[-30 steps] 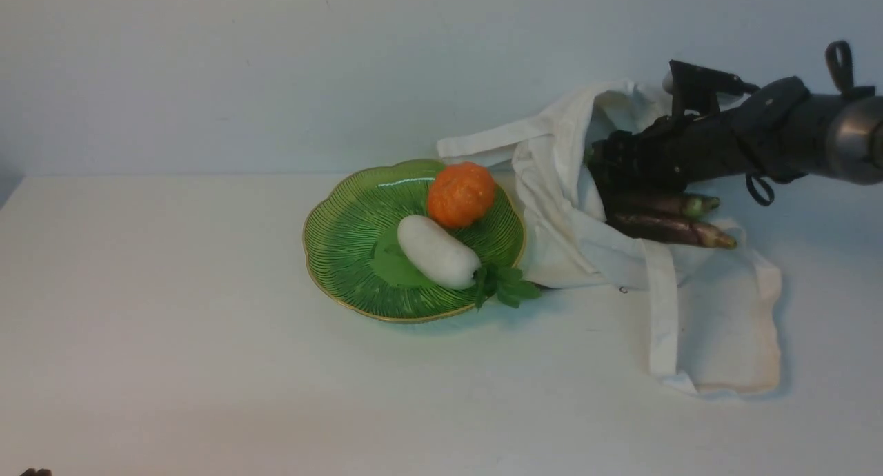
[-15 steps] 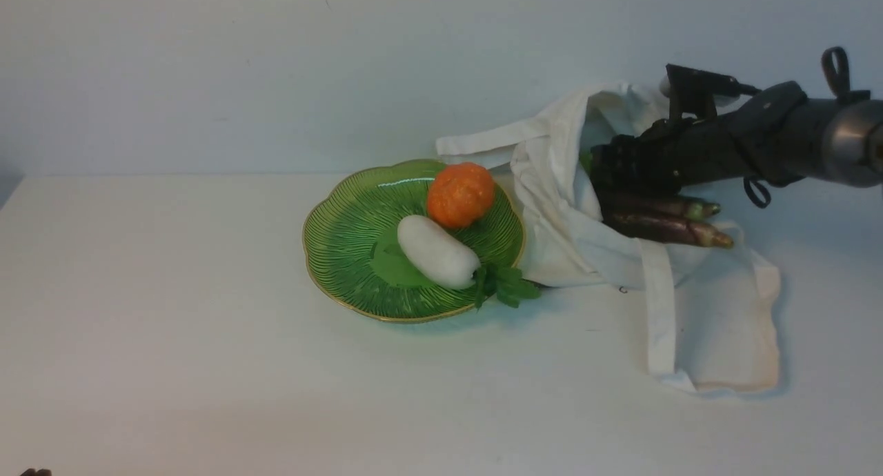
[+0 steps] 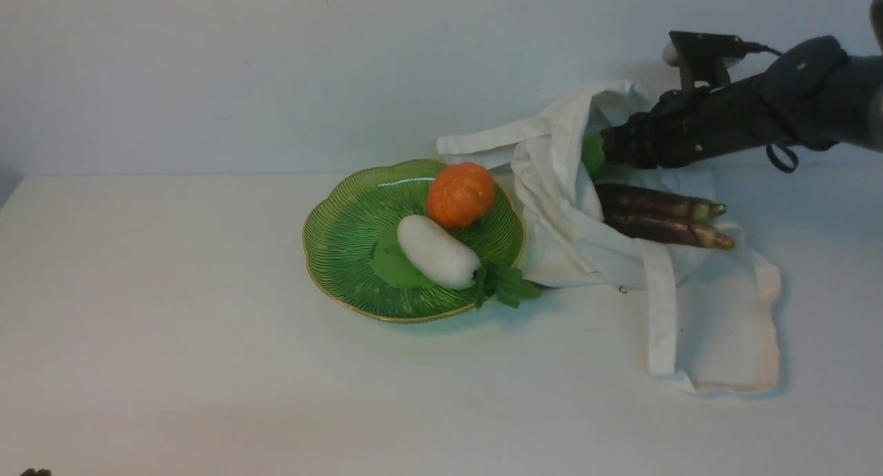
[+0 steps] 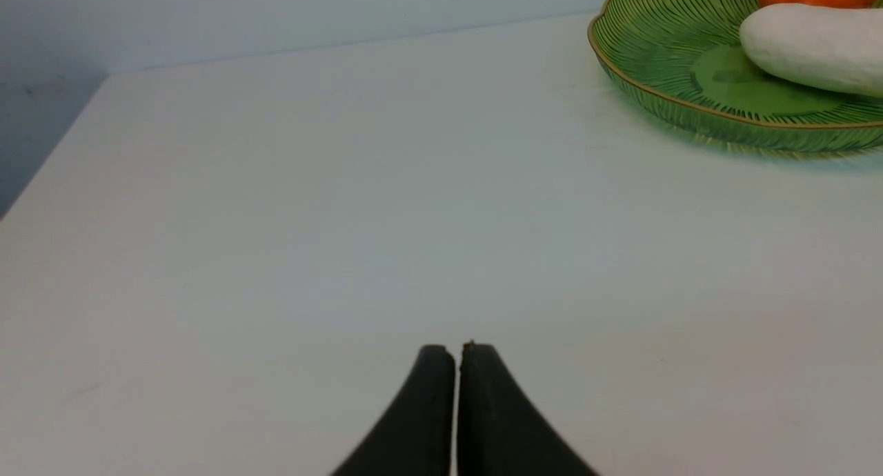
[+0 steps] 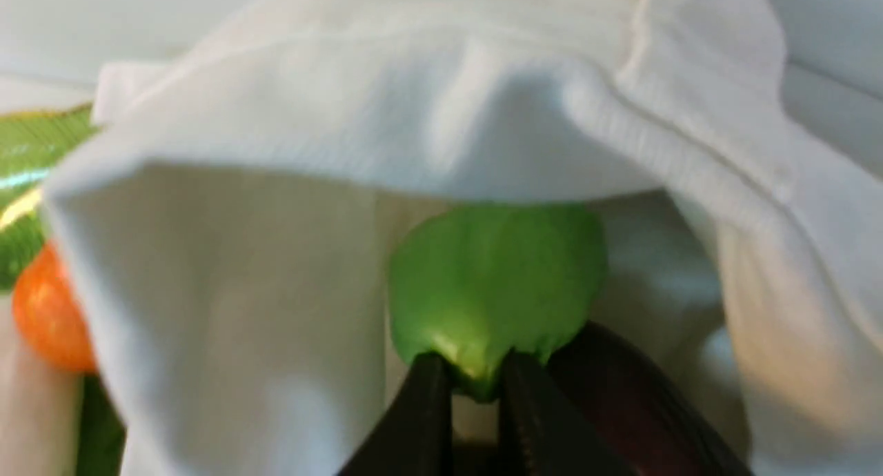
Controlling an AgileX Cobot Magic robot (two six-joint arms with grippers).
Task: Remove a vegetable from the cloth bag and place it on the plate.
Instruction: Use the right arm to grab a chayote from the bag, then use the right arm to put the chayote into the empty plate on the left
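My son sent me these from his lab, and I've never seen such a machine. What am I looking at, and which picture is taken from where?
It is a robot with two arms, each ending in a two-finger gripper. The wide picture is taken from between the arms, looking forward over a white table. The other two come from small cameras on the wrists. On the table sits a green plate holding a white radish and a round orange thing. Beside it lies a cloth bag with two purple eggplants poking out of its mouth. The right gripper reaches into the bag and pinches the end of a light green vegetable. The left gripper is shut on nothing, off to the side of the plate.
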